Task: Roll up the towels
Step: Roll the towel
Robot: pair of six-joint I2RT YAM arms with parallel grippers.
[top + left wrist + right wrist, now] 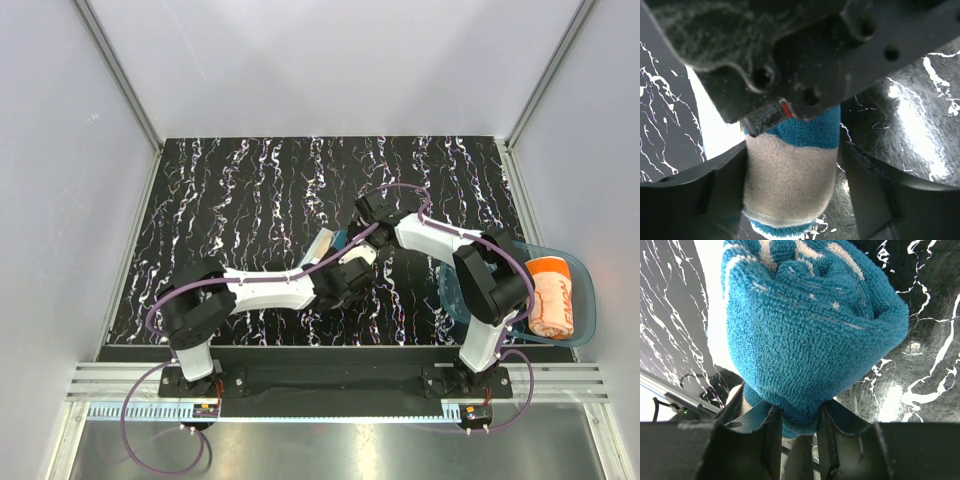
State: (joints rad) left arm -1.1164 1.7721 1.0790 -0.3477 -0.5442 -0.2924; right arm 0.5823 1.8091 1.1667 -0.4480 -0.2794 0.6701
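The teal towel [790, 180] is rolled into a fat tube, its cream underside facing out with teal at both ends. My left gripper [792, 200] straddles the roll. Its left finger [715, 195] touches the cloth and its right finger [875, 195] stands a small gap away. My right gripper [797, 425] is shut on the roll's teal end [805, 325], pinching a fold between its pads. From above, both grippers meet mid-table, left [350, 272] and right [372, 236], with a sliver of teal towel [336, 239] showing. The orange towel [555, 295] lies rolled in the tray.
The translucent blue tray [588, 300] sits at the right front edge of the black marbled tabletop [250, 200], beside the right arm's base. Pale walls enclose the table on the left, back and right.
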